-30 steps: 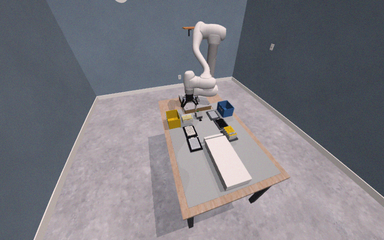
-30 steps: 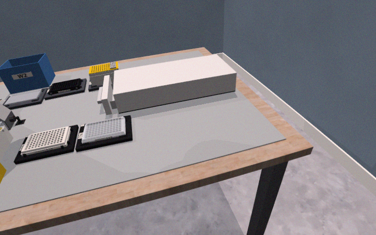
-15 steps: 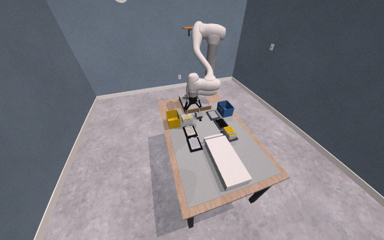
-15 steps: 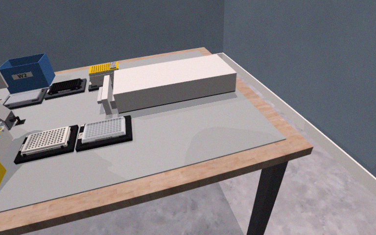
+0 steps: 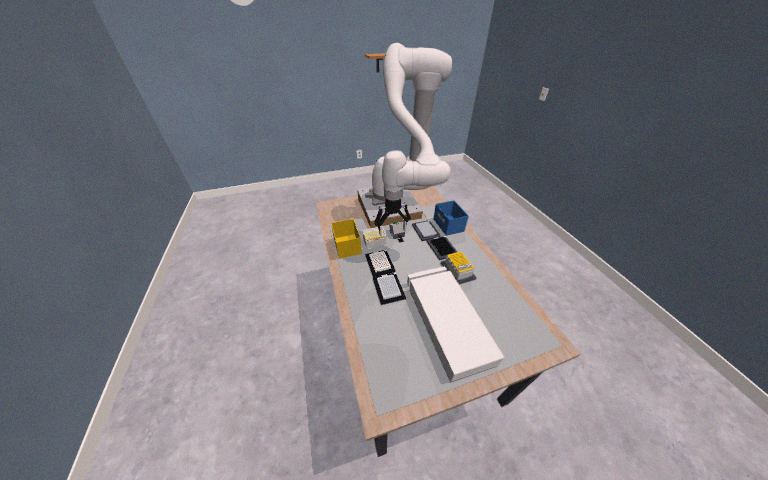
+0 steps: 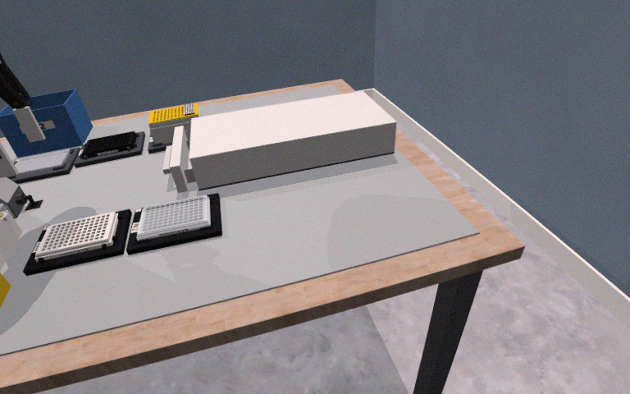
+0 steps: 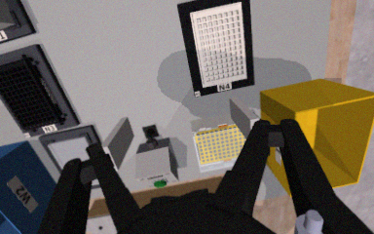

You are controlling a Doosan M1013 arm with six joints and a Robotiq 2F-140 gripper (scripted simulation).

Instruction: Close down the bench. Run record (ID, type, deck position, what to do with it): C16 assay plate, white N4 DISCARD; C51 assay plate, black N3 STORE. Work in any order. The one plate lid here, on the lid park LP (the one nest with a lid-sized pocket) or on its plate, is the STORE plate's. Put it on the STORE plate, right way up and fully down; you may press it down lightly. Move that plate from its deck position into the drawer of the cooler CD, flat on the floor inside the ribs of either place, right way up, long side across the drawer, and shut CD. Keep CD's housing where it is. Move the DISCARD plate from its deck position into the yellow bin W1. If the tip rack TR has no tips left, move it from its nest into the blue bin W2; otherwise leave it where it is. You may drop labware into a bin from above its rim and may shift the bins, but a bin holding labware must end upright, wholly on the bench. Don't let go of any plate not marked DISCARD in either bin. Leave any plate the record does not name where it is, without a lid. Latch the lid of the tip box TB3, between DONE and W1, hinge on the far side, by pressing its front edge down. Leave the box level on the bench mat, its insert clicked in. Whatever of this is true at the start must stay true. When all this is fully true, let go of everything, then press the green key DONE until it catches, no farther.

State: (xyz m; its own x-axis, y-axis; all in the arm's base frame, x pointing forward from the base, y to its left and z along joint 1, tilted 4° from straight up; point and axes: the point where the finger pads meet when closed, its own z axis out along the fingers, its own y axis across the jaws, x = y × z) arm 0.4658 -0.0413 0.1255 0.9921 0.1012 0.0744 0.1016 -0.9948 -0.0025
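Note:
My gripper (image 7: 179, 117) is open and empty. It hangs above the back of the bench, over the DONE box (image 7: 157, 163) with its green key (image 7: 160, 183) and the tip box TB3 (image 7: 218, 146), whose yellow insert shows. I cannot tell how its lid stands. The white plate (image 7: 220, 44) lies in nest N4. The black plate (image 7: 25, 95) lies in N3 without a lid. The lid (image 7: 69, 148) lies on the lid park beside it. The yellow bin W1 (image 7: 320, 127) stands right of the tip box, and the blue bin W2 (image 7: 14, 190) at the lower left. The gripper also shows in the top view (image 5: 389, 217).
The long white cooler CD (image 6: 284, 131) lies along the bench, its drawer front (image 6: 179, 156) towards the nests. A clear plate (image 6: 174, 217) sits in the nest beside the white plate (image 6: 76, 234). The yellow-topped tip rack TR (image 6: 171, 114) stands next to the black plate (image 6: 108, 143).

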